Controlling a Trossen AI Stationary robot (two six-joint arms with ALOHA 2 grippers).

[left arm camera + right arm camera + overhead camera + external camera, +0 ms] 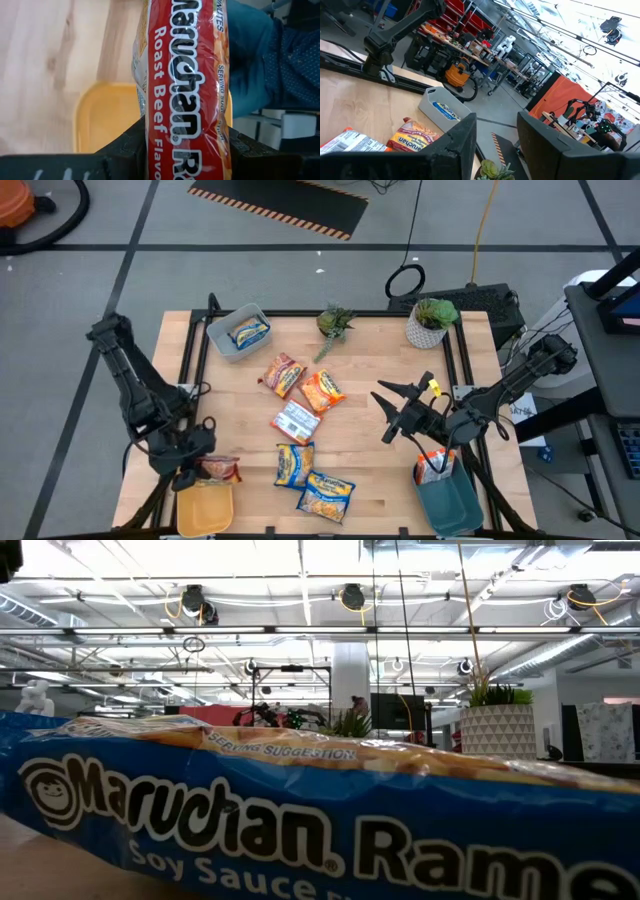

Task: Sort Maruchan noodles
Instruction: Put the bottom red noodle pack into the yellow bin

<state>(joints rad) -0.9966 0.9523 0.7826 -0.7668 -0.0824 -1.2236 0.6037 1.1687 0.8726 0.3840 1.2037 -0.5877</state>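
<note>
- my left gripper (203, 468) is closed on a red roast beef packet (219, 469), holding it just behind the yellow bin (205, 510) at the near left corner; the left wrist view shows the packet (185, 90) pinched between the fingers with the yellow bin (107, 117) beyond, so i judge this one is about to be dropped but isn't in yet.
- my right gripper (398, 412) hangs over the table's right side, just beside the teal bin (450, 500), fingers spread and holding nothing.
- sorted so far, as i read it: one blue packet (249, 334) lies in the grey bin (237, 330) at the far left, and an orange packet (437, 467) stands in the teal bin.
- left loose on the table (370, 460): an orange-red packet (283, 374) and an orange one (322, 391) side by side, a white one (296, 422) below them, and two blue-and-yellow ones (294, 464) (326, 493) nearest the front edge.
- the low view is mostly blocked by a blue soy sauce packet (300, 820) right against the lens.
- my guess: roughly a third done, five packets to go after this one.
</note>
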